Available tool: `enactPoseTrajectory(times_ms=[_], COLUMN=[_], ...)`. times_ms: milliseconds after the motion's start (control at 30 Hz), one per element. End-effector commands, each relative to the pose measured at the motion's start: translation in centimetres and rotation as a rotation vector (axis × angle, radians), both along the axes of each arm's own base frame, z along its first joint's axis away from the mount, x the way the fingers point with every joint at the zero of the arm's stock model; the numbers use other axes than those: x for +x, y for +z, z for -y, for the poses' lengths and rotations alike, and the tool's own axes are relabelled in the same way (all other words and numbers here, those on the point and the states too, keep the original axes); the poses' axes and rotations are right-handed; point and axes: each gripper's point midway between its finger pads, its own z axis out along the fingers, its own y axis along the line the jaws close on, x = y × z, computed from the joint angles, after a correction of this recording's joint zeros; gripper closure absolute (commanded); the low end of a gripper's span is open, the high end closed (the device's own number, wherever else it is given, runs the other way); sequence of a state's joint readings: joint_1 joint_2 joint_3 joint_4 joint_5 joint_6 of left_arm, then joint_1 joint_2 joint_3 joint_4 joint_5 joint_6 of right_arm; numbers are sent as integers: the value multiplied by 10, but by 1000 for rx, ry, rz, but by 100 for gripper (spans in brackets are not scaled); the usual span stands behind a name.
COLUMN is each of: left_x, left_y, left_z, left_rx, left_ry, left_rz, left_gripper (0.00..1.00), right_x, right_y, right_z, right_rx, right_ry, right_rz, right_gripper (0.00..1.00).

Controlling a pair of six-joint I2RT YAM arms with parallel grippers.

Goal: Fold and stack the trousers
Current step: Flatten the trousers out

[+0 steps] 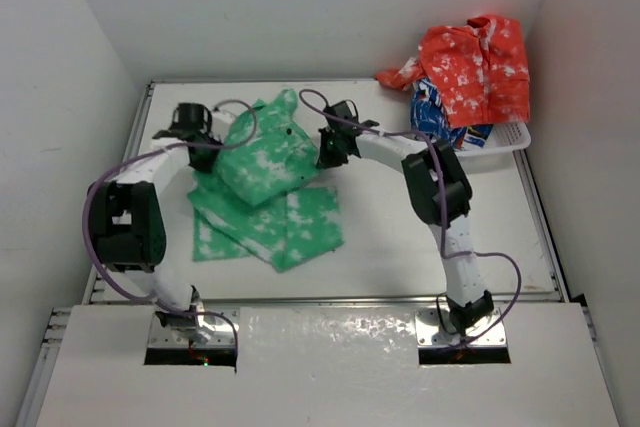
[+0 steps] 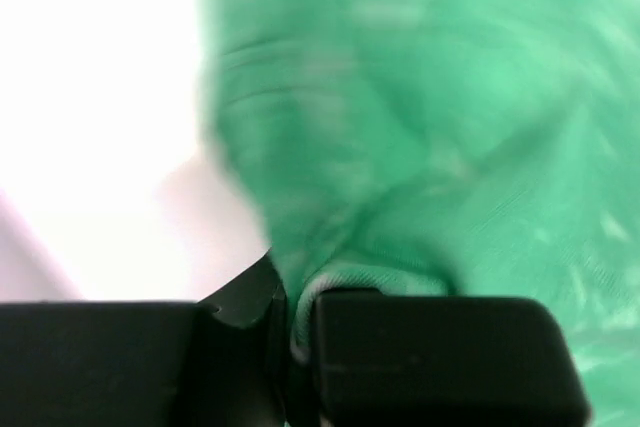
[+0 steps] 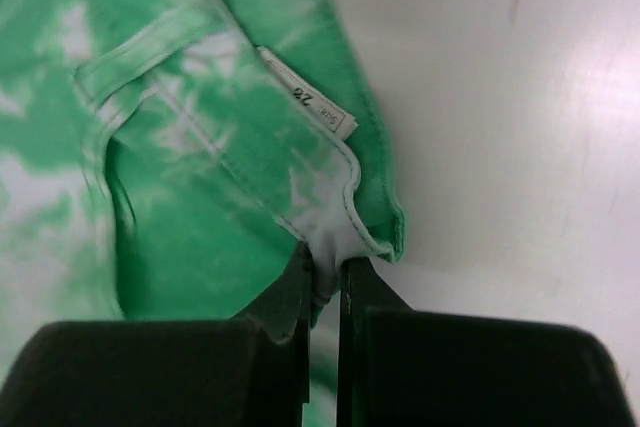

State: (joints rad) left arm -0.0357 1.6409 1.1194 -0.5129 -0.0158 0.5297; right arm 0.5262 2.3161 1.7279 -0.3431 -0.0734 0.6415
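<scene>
**White bench, trousers gripped at both sides**

On the white bench (image 1: 400, 247), the trousers (image 1: 270, 177) lie left of centre, partly folded. The left end effector (image 2: 290, 312) is clenched on a cloth fold, blurred in its wrist view. The right end effector (image 3: 325, 272) pinches the waistband corner beside a size label (image 3: 310, 107). At the far right, a white basket (image 1: 505, 137) holds an orange garment (image 1: 470, 67) heaped over blue patterned cloth (image 1: 435, 112), which is mostly hidden.

Green cloth trousers with white tie-dye blotches (image 1: 268, 187), partly folded, upper layer lifted, left of centre in top view.
</scene>
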Motion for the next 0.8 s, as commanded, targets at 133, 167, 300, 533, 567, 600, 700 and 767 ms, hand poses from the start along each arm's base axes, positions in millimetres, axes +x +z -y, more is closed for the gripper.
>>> enactPoseTrajectory(times_ms=[133, 167, 300, 533, 567, 600, 700, 767], left_x=[130, 138, 147, 90, 71, 56, -8, -55], left_y=[121, 127, 134, 137, 128, 117, 72, 34], left_z=[-24, -15, 37, -15, -30, -42, -39, -38], left_rx=[-44, -72, -148, -273, -254, -200, -165, -145], left_ry=[-6, -28, -110, 60, 109, 134, 127, 132], left_rz=[388, 400, 339, 205, 139, 90, -136, -282], left_gripper=[83, 60, 34, 24, 25, 26, 27, 27], right_x=[-60, -72, -62, -37, -35, -36, -32, -30], right_y=[113, 108, 139, 180, 187, 191, 204, 208], right_z=[-21, -20, 18, 143, 148, 150, 148, 148], right_rx=[196, 227, 244, 182, 150, 131, 119, 112], right_ry=[35, 17, -102, -362, -341, -331, -293, -288], right_rz=[207, 168, 244, 356, 391, 396, 417, 427], right_gripper=[100, 100, 100, 100, 100, 100, 100, 100])
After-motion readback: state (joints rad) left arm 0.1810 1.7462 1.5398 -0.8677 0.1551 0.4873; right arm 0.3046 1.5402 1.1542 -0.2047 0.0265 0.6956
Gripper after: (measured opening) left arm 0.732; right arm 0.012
